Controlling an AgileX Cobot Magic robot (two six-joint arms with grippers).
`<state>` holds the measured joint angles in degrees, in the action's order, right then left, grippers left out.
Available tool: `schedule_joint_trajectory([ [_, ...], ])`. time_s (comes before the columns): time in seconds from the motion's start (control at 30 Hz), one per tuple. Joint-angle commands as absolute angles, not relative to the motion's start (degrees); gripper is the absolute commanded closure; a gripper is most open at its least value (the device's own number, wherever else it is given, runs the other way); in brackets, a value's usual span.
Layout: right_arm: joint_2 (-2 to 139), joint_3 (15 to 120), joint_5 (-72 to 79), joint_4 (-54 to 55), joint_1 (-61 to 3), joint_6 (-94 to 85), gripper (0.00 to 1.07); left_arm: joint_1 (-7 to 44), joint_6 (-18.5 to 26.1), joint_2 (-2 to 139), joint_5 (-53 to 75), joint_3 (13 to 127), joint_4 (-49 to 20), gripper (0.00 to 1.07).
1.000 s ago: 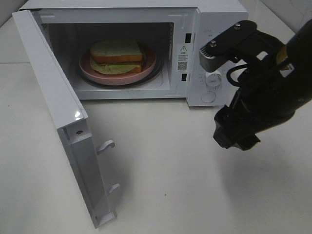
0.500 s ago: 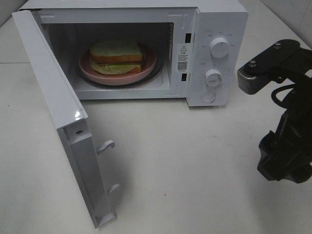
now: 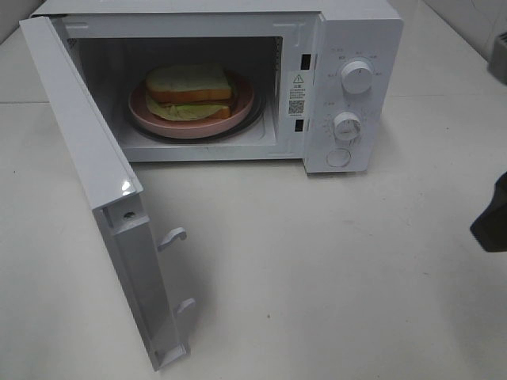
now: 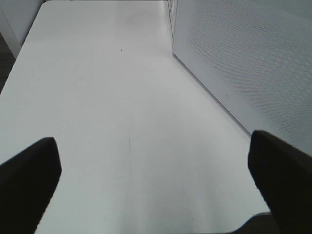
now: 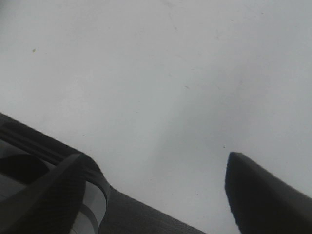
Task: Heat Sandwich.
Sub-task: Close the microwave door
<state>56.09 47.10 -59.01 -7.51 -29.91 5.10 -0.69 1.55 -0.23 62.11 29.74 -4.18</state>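
Observation:
The sandwich point(image 3: 190, 89), two slices of white bread with green leaf between, lies on a round pink plate point(image 3: 242, 103) inside the white microwave point(image 3: 360, 24), whose door point(image 3: 87, 182) swings wide open toward the front left. My right gripper point(image 5: 156, 170) hangs open over bare table, holding nothing; in the high view only a dark piece of that arm point(image 3: 493, 218) shows at the right edge. My left gripper point(image 4: 153, 165) is open and empty above the white table, with the perforated outer face of the door point(image 4: 243, 63) beside it. The left arm is out of the high view.
Two white dials point(image 3: 356, 77) and a round button sit on the microwave's control panel at the right. The door's latch hooks point(image 3: 172, 236) stick out from its inner edge. The white table point(image 3: 317, 277) spreads in front of the microwave.
My right arm has drawn away from the microwave's control panel to the right and lower, and is now almost out of the high view. The sandwich, plate and door stay as they were.

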Motion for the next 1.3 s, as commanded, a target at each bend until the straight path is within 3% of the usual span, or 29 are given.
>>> schedule_joint_trajectory([
  [0.03, 52.94, 46.41, -61.02, -7.1, -25.73, 5.61, 0.31, -0.8, 1.6, -1.15, 61.42, 29.68, -4.13, 0.07],
  [0.53, 27.96, 33.17, -58.16, -7.28, -10.6, 5.44, 0.31, -0.8, 1.6, -1.15, 61.42, 29.68, -4.13, 0.07],
  [1.3, 2.81, 28.42, -57.12, -7.28, -4.76, 5.44, 0.32, -0.8, 1.6, -1.15, 61.42, 29.68, -4.13, 0.07],
])
